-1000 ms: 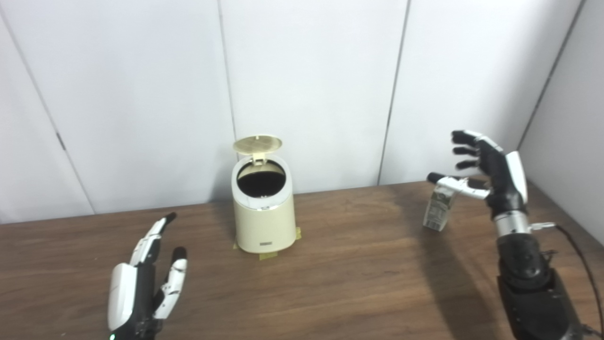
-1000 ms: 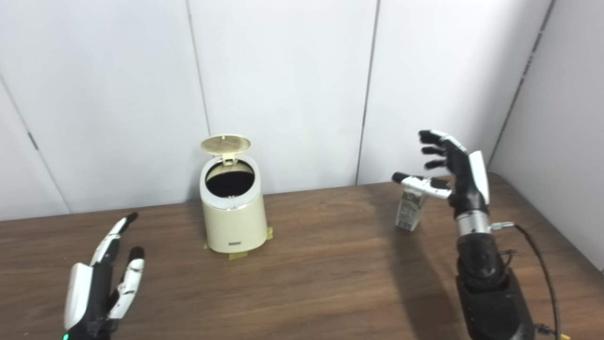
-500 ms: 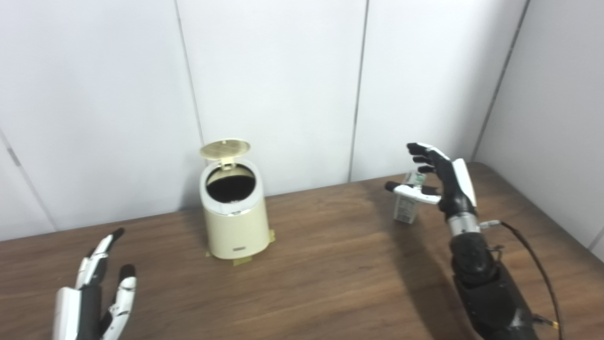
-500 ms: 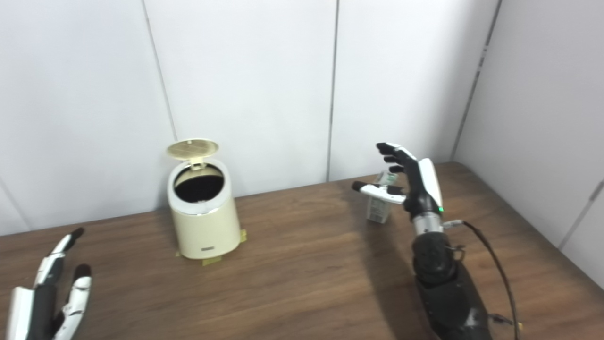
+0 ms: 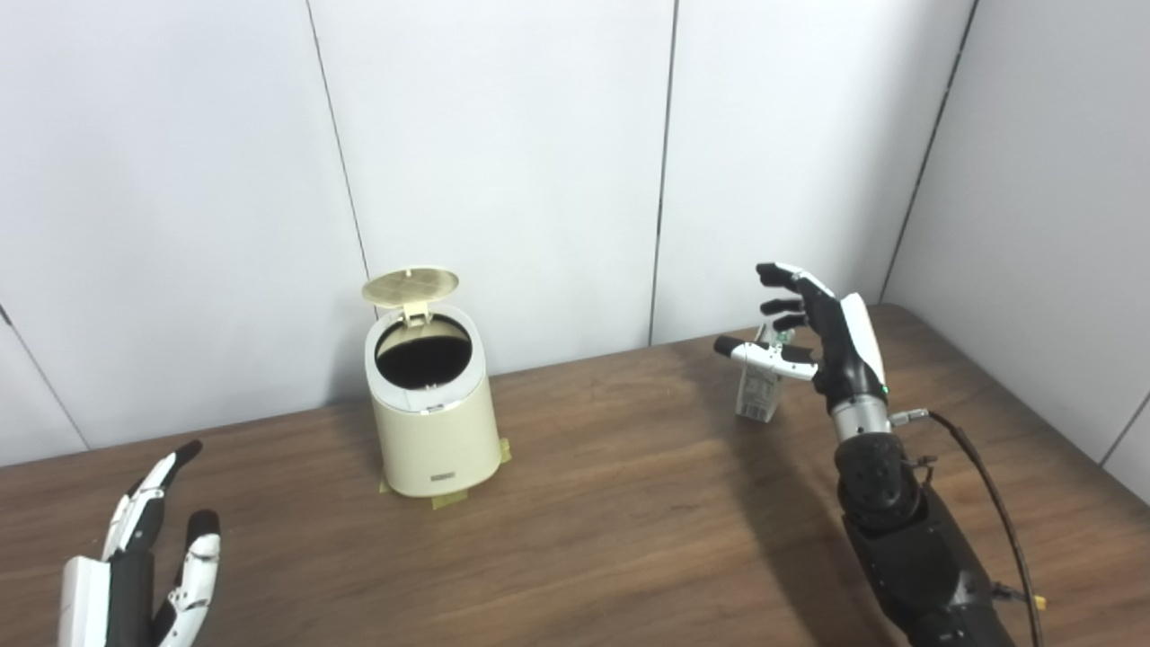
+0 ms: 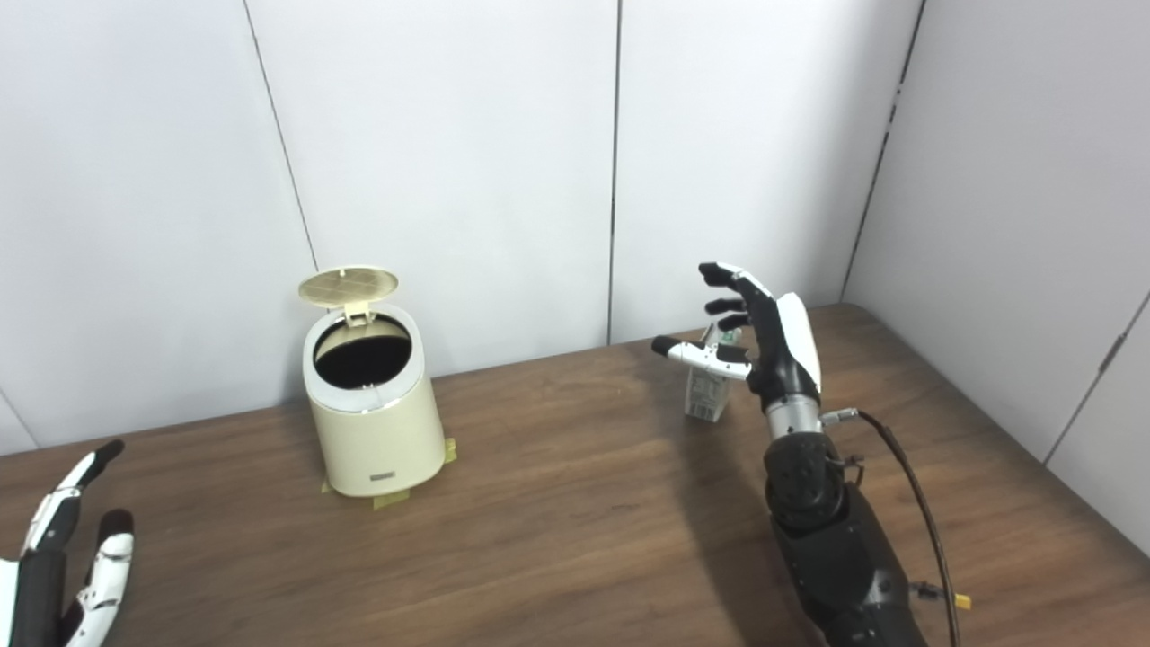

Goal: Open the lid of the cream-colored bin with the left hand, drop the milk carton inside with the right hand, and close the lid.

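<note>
The cream-colored bin [image 5: 433, 422] stands on the wooden table [image 5: 611, 503] near the back wall, taped down at its base. Its round lid [image 5: 411, 286] is flipped up behind the dark opening. A small milk carton [image 5: 756, 386] stands upright at the back right of the table. My right hand [image 5: 822, 328] hovers open around the carton's top, thumb in front and fingers spread above; the carton still rests on the table. My left hand [image 5: 135, 575] lies open at the lower left corner, well away from the bin.
White wall panels [image 5: 503, 162] close off the back and the right side. A black cable [image 5: 997, 503] runs from my right wrist toward the table's right edge [image 6: 1015, 449].
The camera has turned to the right, so the whole scene sits further left. My right hand has come down closer around the carton. The bin's lid stays up.
</note>
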Controlling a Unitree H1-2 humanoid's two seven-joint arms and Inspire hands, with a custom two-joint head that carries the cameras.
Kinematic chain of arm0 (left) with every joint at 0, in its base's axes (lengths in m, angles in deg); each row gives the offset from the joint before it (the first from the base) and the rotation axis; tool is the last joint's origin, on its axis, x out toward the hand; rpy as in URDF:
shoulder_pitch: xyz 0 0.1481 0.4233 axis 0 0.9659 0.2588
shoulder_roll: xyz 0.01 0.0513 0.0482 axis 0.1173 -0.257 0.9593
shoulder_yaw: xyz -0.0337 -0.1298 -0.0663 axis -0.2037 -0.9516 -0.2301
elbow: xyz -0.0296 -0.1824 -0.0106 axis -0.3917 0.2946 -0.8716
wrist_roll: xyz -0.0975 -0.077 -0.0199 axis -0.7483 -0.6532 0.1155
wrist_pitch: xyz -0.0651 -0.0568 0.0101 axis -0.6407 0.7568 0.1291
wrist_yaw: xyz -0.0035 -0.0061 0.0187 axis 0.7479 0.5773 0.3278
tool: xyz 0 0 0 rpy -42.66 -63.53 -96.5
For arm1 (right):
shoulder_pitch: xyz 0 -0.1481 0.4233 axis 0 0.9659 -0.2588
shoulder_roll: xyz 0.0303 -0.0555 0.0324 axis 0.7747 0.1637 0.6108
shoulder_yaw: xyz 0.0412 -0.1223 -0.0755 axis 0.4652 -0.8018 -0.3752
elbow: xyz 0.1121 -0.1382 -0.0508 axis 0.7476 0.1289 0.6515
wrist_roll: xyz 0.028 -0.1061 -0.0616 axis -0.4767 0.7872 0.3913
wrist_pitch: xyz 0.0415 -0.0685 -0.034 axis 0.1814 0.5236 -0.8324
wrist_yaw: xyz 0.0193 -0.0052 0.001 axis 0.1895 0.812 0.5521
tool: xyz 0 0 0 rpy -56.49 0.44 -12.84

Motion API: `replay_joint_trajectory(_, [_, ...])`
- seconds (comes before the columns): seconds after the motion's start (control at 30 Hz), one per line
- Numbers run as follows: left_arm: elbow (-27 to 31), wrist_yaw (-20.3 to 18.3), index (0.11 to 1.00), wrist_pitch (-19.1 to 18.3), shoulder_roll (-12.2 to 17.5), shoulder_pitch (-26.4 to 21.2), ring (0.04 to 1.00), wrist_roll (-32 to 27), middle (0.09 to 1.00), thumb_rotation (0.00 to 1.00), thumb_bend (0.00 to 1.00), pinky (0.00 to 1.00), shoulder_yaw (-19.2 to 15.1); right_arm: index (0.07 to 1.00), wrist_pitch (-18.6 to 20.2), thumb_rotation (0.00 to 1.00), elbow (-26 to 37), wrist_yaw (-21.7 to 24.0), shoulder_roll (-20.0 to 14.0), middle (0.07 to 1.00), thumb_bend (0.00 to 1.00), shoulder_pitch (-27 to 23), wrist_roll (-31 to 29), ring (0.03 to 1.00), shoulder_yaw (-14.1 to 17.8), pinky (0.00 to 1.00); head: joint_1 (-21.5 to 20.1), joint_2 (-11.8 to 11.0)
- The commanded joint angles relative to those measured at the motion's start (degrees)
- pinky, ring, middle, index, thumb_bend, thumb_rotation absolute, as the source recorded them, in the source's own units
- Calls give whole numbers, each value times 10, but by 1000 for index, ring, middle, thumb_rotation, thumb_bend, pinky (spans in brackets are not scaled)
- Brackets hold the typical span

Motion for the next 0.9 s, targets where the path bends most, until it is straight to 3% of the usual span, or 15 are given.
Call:
replay_joint_trajectory(0.0, [-16,2,888,11,5,18,907,1,907,898,262,959,-2,747,-27,350,23,-15,-15,775,882,-29,1,731,6,639,-1,-1])
replay_joint_trajectory(0.07, [-19,4,887,12,5,17,905,5,907,900,267,952,-2,747,-25,327,28,-16,-17,784,851,-29,4,723,5,624,-1,-1])
replay_joint_trajectory(0.1, [-21,4,886,13,6,16,903,4,906,907,276,952,-2,751,-21,305,29,-17,-19,793,838,-29,9,668,4,621,-1,-1])
replay_joint_trajectory(0.2, [-21,3,890,11,7,17,905,3,909,917,284,964,-3,760,-13,256,26,-19,-26,803,837,-30,23,724,1,643,-1,-4])
replay_joint_trajectory(0.33, [-24,5,879,16,7,18,900,4,901,899,281,960,-3,762,-41,235,9,-28,-35,792,881,-34,28,767,-2,655,-1,-5])
replay_joint_trajectory(0.47, [-25,7,876,19,7,18,896,6,898,863,274,937,-3,761,-62,272,-13,-38,-40,788,933,-39,33,688,-5,625,-2,-6])
replay_joint_trajectory(0.6, [-29,10,876,23,8,18,894,8,896,850,268,935,-3,760,-71,356,-32,-49,-46,785,965,-42,50,730,-12,640,-2,-7])
replay_joint_trajectory(0.67, [-29,10,880,23,8,18,894,8,896,849,266,937,-3,767,-68,365,-43,-57,-52,791,962,-45,69,731,-22,646,-2,-7])
replay_joint_trajectory(0.87, [-27,6,878,22,9,18,894,6,895,852,263,934,-2,797,-22,256,-55,-44,-54,824,961,-54,91,785,-39,668,-2,-8])
